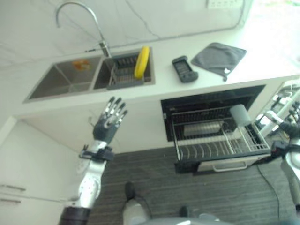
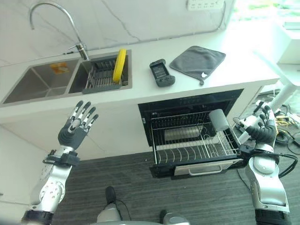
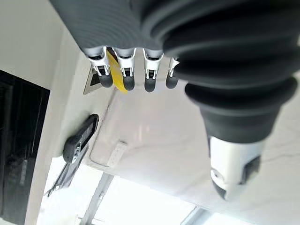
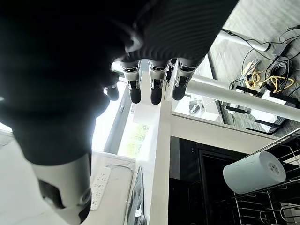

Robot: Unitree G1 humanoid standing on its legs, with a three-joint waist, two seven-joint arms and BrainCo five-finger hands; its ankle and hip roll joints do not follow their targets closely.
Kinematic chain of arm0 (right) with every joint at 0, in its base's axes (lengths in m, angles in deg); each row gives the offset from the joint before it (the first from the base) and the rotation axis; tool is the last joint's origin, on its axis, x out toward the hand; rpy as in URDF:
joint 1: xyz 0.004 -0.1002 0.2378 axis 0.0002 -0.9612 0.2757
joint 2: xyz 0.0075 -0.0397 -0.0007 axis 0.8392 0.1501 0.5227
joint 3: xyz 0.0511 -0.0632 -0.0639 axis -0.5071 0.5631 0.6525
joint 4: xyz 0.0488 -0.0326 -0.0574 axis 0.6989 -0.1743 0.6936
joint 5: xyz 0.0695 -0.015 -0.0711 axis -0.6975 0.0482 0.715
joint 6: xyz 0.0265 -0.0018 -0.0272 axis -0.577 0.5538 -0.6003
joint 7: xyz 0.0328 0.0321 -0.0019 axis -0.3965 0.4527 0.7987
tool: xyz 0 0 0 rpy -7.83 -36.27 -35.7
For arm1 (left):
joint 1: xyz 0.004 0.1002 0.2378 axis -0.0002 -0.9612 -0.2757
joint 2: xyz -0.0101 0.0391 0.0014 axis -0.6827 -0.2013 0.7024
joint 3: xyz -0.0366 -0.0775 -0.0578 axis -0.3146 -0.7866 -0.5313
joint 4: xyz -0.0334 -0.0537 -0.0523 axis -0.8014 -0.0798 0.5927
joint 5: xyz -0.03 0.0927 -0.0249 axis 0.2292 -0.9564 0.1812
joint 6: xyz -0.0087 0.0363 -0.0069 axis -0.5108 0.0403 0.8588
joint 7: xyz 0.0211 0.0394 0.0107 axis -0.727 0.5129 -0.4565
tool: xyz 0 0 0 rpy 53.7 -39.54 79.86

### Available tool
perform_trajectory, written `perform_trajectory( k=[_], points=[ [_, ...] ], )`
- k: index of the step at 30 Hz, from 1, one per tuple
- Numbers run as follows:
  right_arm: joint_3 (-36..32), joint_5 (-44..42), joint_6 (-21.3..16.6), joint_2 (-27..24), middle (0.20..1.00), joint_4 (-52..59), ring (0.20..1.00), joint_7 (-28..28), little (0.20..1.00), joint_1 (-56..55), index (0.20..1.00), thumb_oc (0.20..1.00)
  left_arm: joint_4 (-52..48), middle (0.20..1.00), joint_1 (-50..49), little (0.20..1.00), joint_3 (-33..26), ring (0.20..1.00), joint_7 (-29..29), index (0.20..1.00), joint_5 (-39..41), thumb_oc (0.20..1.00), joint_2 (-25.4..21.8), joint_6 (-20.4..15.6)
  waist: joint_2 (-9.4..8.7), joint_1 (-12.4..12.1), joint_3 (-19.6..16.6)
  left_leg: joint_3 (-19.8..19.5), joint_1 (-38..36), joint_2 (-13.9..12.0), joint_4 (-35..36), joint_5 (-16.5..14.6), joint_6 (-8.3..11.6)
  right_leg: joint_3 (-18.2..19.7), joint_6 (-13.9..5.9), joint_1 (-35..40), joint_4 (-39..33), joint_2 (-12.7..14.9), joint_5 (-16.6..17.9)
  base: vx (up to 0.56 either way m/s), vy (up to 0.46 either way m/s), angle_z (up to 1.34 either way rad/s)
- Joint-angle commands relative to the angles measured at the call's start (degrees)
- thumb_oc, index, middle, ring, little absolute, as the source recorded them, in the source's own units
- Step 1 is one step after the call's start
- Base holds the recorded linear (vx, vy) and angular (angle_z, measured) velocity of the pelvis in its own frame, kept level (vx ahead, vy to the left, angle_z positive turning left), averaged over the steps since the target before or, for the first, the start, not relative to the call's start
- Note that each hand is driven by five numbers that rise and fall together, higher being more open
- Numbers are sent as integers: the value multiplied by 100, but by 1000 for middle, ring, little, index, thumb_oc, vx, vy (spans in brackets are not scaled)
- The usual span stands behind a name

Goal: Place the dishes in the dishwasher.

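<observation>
The left hand [image 1: 110, 118], fingers spread and empty, is raised toward the yellow plate [image 1: 142, 61] at twelve o'clock, likely to grasp it. The right hand [image 2: 260, 125], fingers relaxed and empty, moves beside the pulled-out dishwasher rack [image 2: 193, 140].

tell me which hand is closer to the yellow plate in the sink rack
Left. The left hand is raised below the sink front, under the yellow plate; the right hand is far off, beside the dishwasher rack.

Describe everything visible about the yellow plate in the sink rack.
The yellow plate is round, plain and smooth-looking, possibly plastic or glazed. It stands on edge, roughly upright, in the dark wire rack in the sink's basin nearer the dishwasher, at the rack's end nearest the counter. Only the rack touches it; the left hand hovers well short of it, open.
</observation>
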State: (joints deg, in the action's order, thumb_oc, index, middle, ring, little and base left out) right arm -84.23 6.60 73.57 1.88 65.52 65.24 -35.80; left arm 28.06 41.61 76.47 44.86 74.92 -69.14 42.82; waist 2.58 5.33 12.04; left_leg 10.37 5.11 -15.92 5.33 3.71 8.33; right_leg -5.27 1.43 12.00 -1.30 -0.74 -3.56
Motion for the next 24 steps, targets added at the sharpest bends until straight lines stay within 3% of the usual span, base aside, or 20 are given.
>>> perform_trajectory(
  k=[1, 3, 4, 9, 13, 14, 16, 17, 19, 20, 21, 24],
  points=[
    [-326, -168, -510, -216, 1000, 675, 1000, 255, 1000, -31, 1000, 1000, -592, 1000, -37, 1000, -214, 1000, 151, 1000, 161, 1000, -448, -400, -133, -140, -174, 369, -415, 194, -33, 799, 49, -172, -913, 352, 28, 808, 35, 309, 593, -20],
    [-385, -244, -548, -125, 1000, 762, 1000, 186, 1000, -133, 1000, 1000, -610, 1000, 155, 1000, -255, 1000, 160, 1000, 170, 1000, -580, -234, -233, -182, -239, 381, -550, 464, -33, 571, -122, -294, -1153, 316, 272, 1076, 130, 190, 396, -19],
    [-358, -201, -545, -22, 1000, 798, 1000, 99, 1000, -146, 1000, 1000, -633, 1000, 276, 1000, -202, 1000, 148, 1000, -25, 1000, -623, -129, -303, -207, -254, 351, -628, 661, -33, 447, -244, -421, -1258, 87, 646, 1320, 483, 156, 358, -20],
    [-184, -49, -367, 240, 1000, 770, 1000, -60, 1000, 12, 1000, 1000, -803, 1000, 481, 1000, -151, 1000, 124, 1000, -204, 1000, -697, 291, -280, -436, -314, 4, -828, 1243, -33, 84, -654, -583, -1152, -434, 1714, 1782, 979, 188, 365, 31],
    [-73, -34, -262, 358, 1000, 690, 1000, -56, 1000, 100, 1000, 1000, -973, 1000, 376, 1000, -281, 1000, -69, 1000, -212, 1000, -704, 411, -239, -642, -322, 69, -984, 1383, -33, -93, -793, -946, -1183, -572, 2085, 2046, 1294, 150, 279, 12],
    [-34, -72, -188, 398, 1000, 648, 1000, -68, 1000, 122, 1000, 1000, -966, 1000, 365, 1000, -337, 1000, -146, 1000, -100, 1000, -746, 405, -235, -655, -306, 22, -1014, 1426, -33, -149, -858, -865, -1166, -658, 2208, 1853, 1184, 157, 266, -28],
    [81, -142, -276, 418, 1000, 648, 1000, -192, 1000, 74, 1000, 1000, -913, 1000, 294, 1000, -233, 1000, -135, 1000, -133, 1000, -730, 181, -325, -609, -194, -56, -913, 1536, -156, -144, -962, -390, -1065, -854, 2380, 1169, 792, 119, 140, -21],
    [90, -144, -289, 416, 1000, 644, 1000, -188, 1000, 72, 1000, 1000, -900, 1000, 293, 1000, -225, 1000, -142, 1000, -140, 1000, -732, 156, -335, -618, -193, -52, -917, 1541, -156, -145, -961, -420, -1057, -853, 2374, 1159, 795, 65, 41, -12],
    [71, -363, -466, 266, 1000, 610, 1000, -177, 1000, 52, 1000, 1000, -809, 1000, 373, 1000, -173, 1000, -133, 1000, -135, 1000, -731, 36, -415, -530, -147, -59, -902, 1672, -145, -123, -1017, -381, -992, -885, 2010, 648, 563, 67, 35, -17],
    [-20, -428, -478, 216, 1000, 586, 1000, -148, 1000, 34, 1000, 1000, -751, 1000, 431, 1000, -223, 1000, -55, 1000, -73, 1000, -757, 80, -438, -487, -140, -50, -933, 1741, -137, -154, -1035, -441, -973, -943, 1864, 512, 523, 189, -62, -39],
    [-119, -532, -472, 246, 1000, 555, 1000, -99, 1000, 54, 1000, 1000, -794, 1000, 432, 1000, -320, 1000, 59, 1000, -133, 1000, -667, 244, -425, -449, -121, -23, -1103, 1757, -91, -247, -1020, -749, -951, -1096, 1757, 484, 628, 221, -90, -36],
    [-121, -564, -462, 339, 1000, 604, 1000, -95, 1000, -20, 1000, 1000, -869, 1000, 359, 1000, -348, 1000, 104, 1000, -217, 1000, -606, 360, -385, -379, -123, -53, -1282, 1741, -40, -337, -978, -827, -927, -1162, 1517, 431, 617, 185, -101, -18]
  ],
)
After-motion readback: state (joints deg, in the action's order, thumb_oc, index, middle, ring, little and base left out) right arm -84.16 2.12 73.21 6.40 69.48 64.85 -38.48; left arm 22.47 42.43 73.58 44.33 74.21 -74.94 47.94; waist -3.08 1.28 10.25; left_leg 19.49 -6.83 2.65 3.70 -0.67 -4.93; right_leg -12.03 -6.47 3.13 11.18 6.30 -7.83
